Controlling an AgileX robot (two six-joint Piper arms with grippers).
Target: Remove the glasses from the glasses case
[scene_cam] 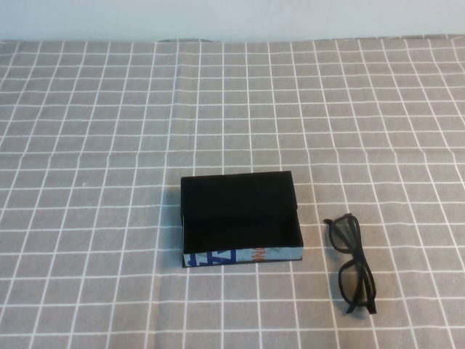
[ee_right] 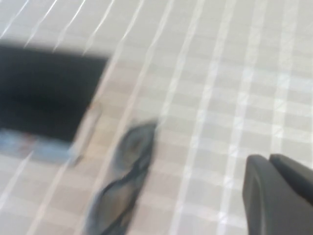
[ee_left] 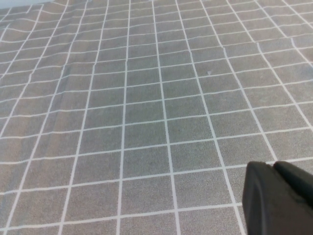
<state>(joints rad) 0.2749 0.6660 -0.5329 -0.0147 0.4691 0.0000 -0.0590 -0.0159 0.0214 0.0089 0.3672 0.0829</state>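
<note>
The glasses case (scene_cam: 240, 218) lies open in the middle of the checked cloth, black inside, with its pale printed edge toward me. It holds nothing that I can see. The black glasses (scene_cam: 352, 263) lie on the cloth just right of the case, apart from it. Neither arm shows in the high view. My right gripper (ee_right: 269, 157) is shut and empty, raised above the cloth to the side of the blurred glasses (ee_right: 124, 183) and case (ee_right: 46, 95). My left gripper (ee_left: 274, 165) is shut and empty over bare cloth.
A grey cloth with a white grid (scene_cam: 109, 145) covers the whole table. A pale wall runs along the far edge (scene_cam: 232, 18).
</note>
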